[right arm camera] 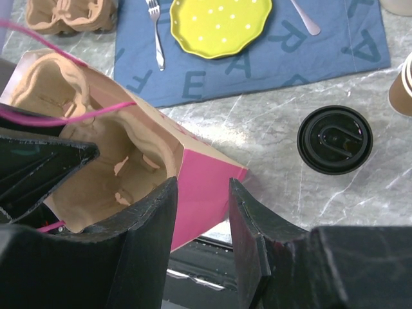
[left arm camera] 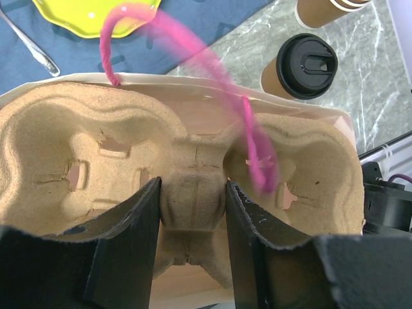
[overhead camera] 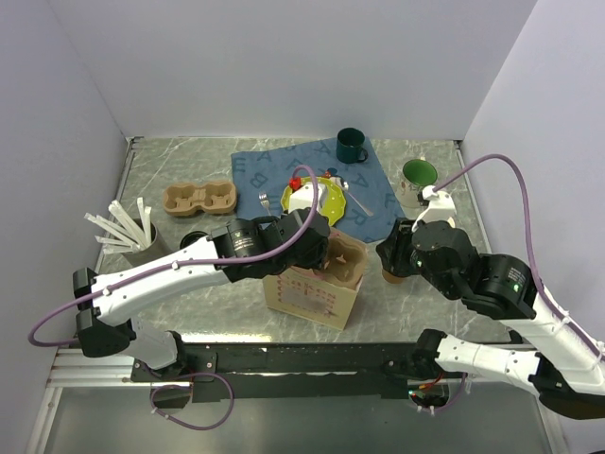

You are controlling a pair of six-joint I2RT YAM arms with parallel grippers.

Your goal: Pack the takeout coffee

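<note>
Takeout coffee (right arm camera: 335, 140) hidden overhead by right arm (overhead camera: 473, 270), left end effector (left arm camera: 193, 193) clamped on cup carrier (left arm camera: 84, 148), right end effector (right arm camera: 203, 193) apart.

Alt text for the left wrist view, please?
The left gripper has its fingers clamped on the centre rib of a pulp cup carrier seated inside a paper bag with a pink handle. The takeout coffee, black lid on, stands on the table beyond the bag.

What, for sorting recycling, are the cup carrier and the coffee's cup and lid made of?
The cup carrier: likely moulded pulp, matte, fibrous, tan, torn edges. The lid: apparently black plastic, smooth, faint sheen, crisp moulded rim. The cup: brown kraft paper, matte.
</note>
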